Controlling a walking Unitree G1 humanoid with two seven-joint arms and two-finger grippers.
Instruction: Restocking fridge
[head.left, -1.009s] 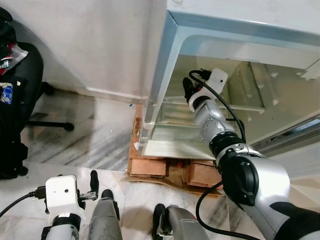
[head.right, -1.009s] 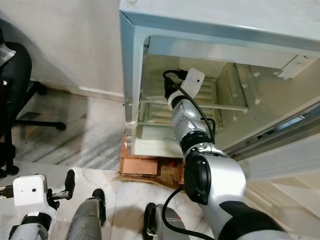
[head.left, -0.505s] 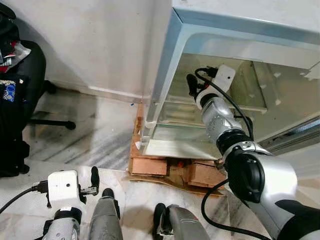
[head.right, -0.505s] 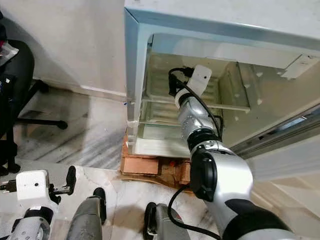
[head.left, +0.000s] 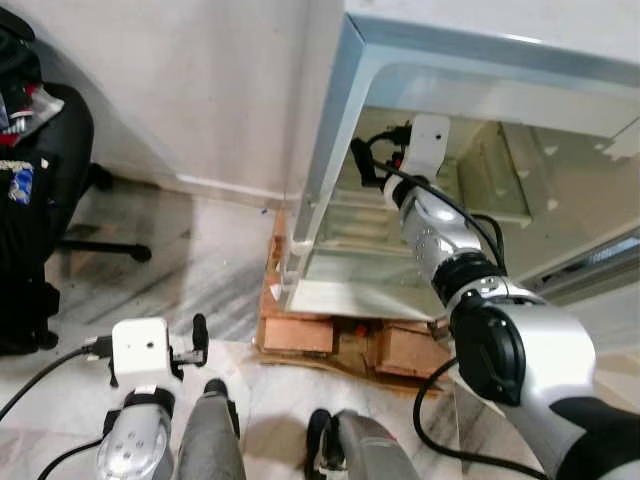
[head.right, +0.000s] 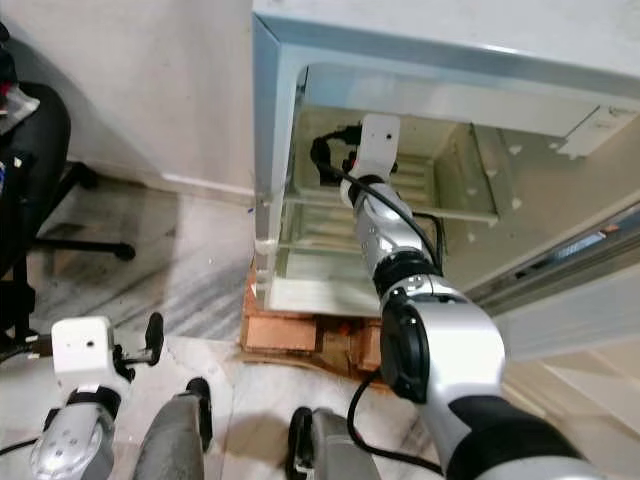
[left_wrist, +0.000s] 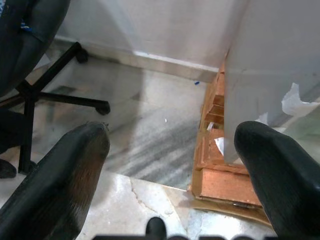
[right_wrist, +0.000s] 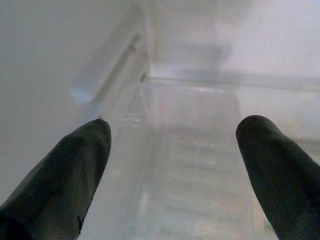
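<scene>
Right pincer (right_wrist: 172, 165) spread inside fridge (head.left: 340, 80)

open fridge (head.left: 340, 120) on wooden blocks (head.left: 300, 332), right arm (head.left: 450, 260) reaching inside above glass shelves (head.left: 345, 250), right end effector hidden behind wrist camera (head.left: 430, 140), left end effector (head.left: 200, 330) low over marble floor (head.left: 190, 270), office chair (head.left: 60, 150) far left

The right arm (head.left: 470, 290) stretches forward and up, its gripper (right_wrist: 172, 165) empty with fingers (right_wrist: 65, 170) spread wide, while the left gripper (left_wrist: 170, 165) hangs low by the legs (head.left: 210, 440), fingers (left_wrist: 60, 175) likewise apart and empty.
</scene>
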